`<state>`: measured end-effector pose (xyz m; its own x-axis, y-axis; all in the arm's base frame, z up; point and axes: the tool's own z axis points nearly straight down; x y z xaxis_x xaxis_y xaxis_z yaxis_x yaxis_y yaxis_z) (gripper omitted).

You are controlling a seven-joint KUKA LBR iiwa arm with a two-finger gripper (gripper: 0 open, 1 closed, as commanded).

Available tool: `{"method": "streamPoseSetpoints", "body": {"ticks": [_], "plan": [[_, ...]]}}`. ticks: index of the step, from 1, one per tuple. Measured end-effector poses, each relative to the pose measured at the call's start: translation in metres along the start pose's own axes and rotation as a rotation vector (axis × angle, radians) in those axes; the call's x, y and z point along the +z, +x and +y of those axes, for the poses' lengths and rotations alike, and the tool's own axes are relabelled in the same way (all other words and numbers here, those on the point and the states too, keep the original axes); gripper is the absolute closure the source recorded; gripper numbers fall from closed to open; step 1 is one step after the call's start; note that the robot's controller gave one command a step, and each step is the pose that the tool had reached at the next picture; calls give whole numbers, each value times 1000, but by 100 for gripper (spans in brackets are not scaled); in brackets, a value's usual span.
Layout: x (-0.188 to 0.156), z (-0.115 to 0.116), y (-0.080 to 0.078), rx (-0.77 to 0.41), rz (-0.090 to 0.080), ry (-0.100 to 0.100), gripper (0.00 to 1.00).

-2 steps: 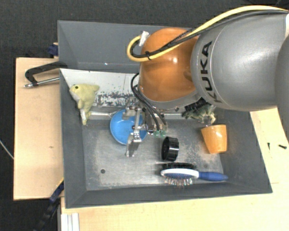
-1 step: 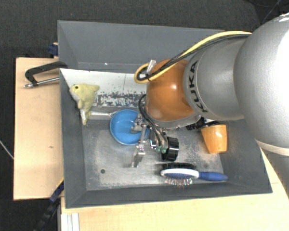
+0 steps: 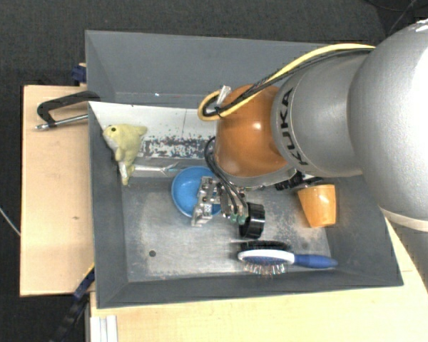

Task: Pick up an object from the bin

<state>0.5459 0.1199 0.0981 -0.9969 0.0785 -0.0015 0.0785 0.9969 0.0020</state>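
Observation:
My gripper (image 3: 208,206) reaches down near the middle of the bin floor, its metal fingers at the right edge of a blue bowl-like disc (image 3: 187,189). Whether anything sits between the fingers cannot be made out. A small black cylinder (image 3: 252,221) lies just right of the gripper. A hairbrush with a white and black head and a blue handle (image 3: 278,258) lies along the front wall below it.
An orange cup (image 3: 318,204) lies on its side at the right, under the arm. A pale yellow soft toy (image 3: 125,147) leans in the back left corner. The arm and its orange cover hide the bin's back right part.

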Motion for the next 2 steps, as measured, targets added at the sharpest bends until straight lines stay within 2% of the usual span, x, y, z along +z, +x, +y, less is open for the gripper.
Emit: {"method": "streamPoseSetpoints", "body": {"ticks": [1, 2], "plan": [[-91, -22, 6, -11, -11, -1, 100], [-153, -15, -11, -316, -10, 0, 100]]}}
